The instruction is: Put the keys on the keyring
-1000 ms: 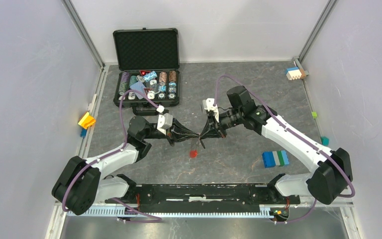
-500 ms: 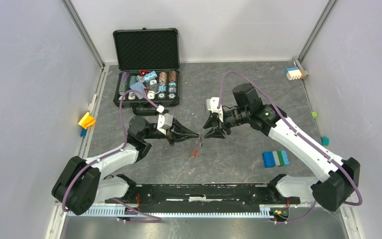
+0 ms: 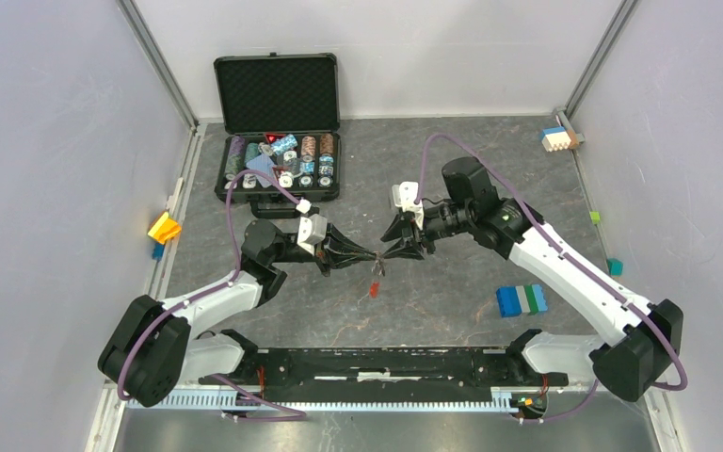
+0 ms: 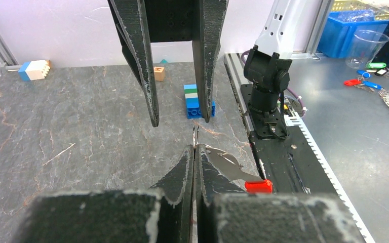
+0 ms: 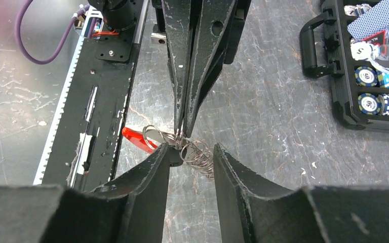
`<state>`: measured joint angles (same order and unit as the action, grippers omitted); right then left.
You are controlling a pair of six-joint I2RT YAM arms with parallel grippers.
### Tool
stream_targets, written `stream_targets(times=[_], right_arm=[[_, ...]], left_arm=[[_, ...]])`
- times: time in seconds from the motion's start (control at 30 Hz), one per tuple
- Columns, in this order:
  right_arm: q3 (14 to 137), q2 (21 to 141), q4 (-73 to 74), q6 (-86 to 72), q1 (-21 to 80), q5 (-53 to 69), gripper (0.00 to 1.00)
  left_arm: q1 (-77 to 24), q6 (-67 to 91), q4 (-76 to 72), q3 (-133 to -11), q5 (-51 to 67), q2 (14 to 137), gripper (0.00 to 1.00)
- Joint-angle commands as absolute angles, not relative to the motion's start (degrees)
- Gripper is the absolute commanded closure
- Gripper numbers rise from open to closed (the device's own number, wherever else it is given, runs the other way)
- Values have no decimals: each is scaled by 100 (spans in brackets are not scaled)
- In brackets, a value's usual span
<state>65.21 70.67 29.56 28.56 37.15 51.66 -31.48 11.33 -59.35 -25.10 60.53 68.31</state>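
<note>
Status as I read it from the remote station.

1. Landmark. The black case (image 3: 277, 94) stands open at the rear left of the counter (image 3: 452, 169), with chips and cards in its tray. All positions below are given from this case.

2. Left end effector (image 3: 373, 255). It is in front of the case's right front corner, a little to the right and raised above the counter. Its fingers are closed tip to tip. The right wrist view shows the tips pinched on the keyring (image 5: 197, 154) at the cluster of thin wire loops.

3. Keyring. It hangs from the left tips, off the counter, in front of and to the right of the case. Its red tag (image 5: 134, 139) dangles on the side away from the case, toward the arm bases. In the left wrist view, a flat silver strip (image 4: 228, 169) runs from the closed tips down to the tag. I cannot tell whether this strip is a key blade.

4. Right end effector (image 3: 391, 252). It faces the left one tip to tip, just farther right of the case. Its jaws are parted and hold nothing. In its own wrist view the wire loops lie between the two fingertips. A small dark part (image 5: 174, 158) touches one fingertip, but I cannot identify it.
</note>
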Motion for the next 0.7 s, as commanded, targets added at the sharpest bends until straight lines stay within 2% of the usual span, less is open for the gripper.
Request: stream_targets(times=[0.0, 0.2, 0.4, 0.67], right_arm=[[6476, 7140, 2682, 2739, 3803, 5315, 58], [6346, 7161, 2608, 2698, 3856, 5322, 61], [6339, 7179, 2562, 2663, 3874, 5352, 72], [6288, 7224, 2522, 2637, 3901, 5401, 78]], left_arm=[[-3155, 1244, -6311, -2566, 6029, 6820, 98], [-3152, 1257, -6308, -2575, 6011, 6821, 98], [-3149, 1256, -6276, -2575, 6012, 6817, 98], [-3158, 1257, -6275, -2575, 6016, 6812, 98]])
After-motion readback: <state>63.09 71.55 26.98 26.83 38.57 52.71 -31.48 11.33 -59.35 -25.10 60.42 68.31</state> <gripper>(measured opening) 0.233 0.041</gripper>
